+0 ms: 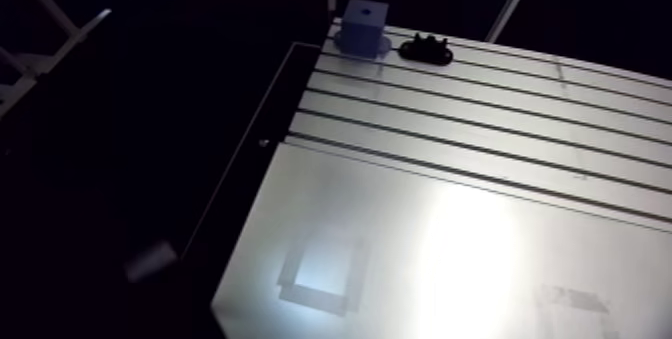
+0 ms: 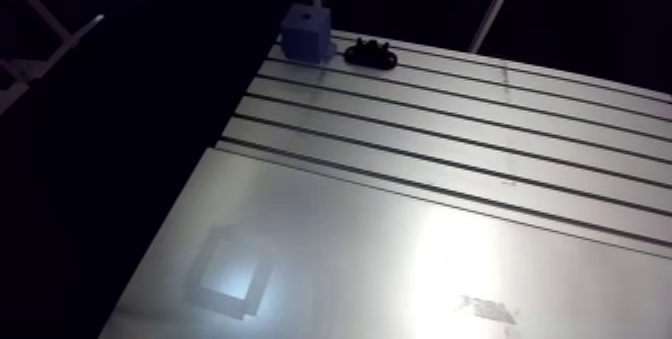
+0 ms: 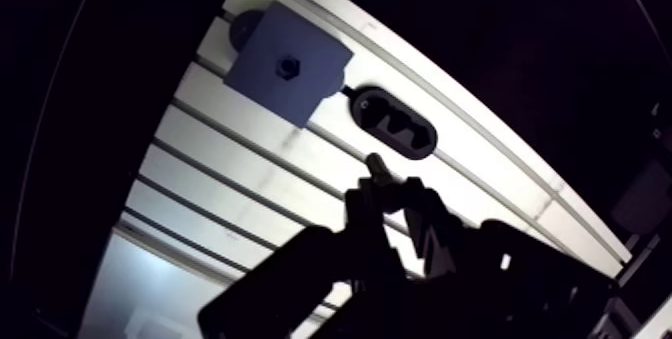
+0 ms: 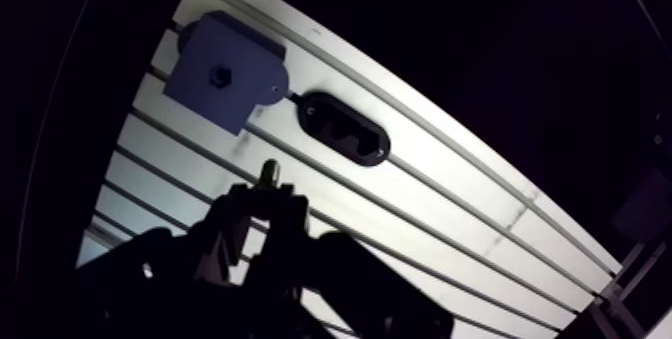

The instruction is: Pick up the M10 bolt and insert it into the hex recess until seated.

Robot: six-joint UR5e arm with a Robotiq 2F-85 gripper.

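**Blue block [image 1: 362, 25] ahead, M10 bolt [image 3: 376, 169] in the hand [image 3: 392, 195]**

The block stands at the far left corner of the slotted desk [image 1: 480, 113]. Its hex recess [image 3: 288, 64] faces up, so a bolt can drop straight in. Just right of it lies a black oblong holder [image 1: 426, 50]. In the wrist view we see the hand clenched on the M10 bolt, tip pointing ahead toward the holder and clear of the desk. We judge the grasp made, and that the carry over to the recess comes next.
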